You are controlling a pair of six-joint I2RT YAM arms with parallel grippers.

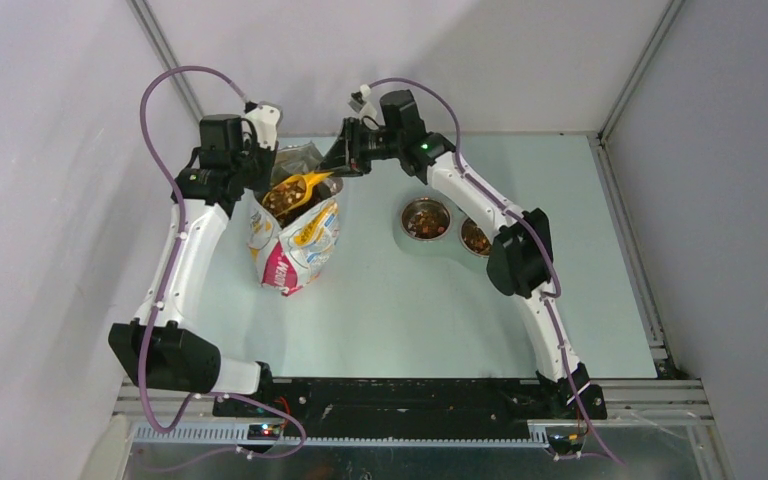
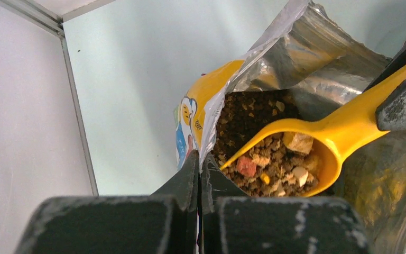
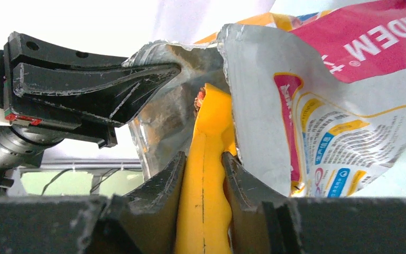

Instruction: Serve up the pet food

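Observation:
The printed foil bag (image 1: 295, 235) stands open at the back left of the table. My left gripper (image 2: 200, 165) is shut on the bag's rim (image 2: 207, 143), pinching the foil edge between its jaws. My right gripper (image 3: 203, 159) is shut on the handle of the yellow scoop (image 3: 205, 185). The scoop's bowl (image 2: 296, 161) sits in the bag's mouth, heaped with brown and tan pet food (image 2: 275, 166). More pet food (image 2: 243, 114) fills the bag behind the scoop. In the top view the scoop (image 1: 300, 188) hangs over the bag's opening, between both grippers.
Two round metal bowls (image 1: 425, 218) (image 1: 474, 238) holding brown kibble sit right of the bag, the second partly hidden by my right arm. Grey walls close in behind and on both sides. The black rail with both arm bases (image 1: 400, 395) runs along the near edge.

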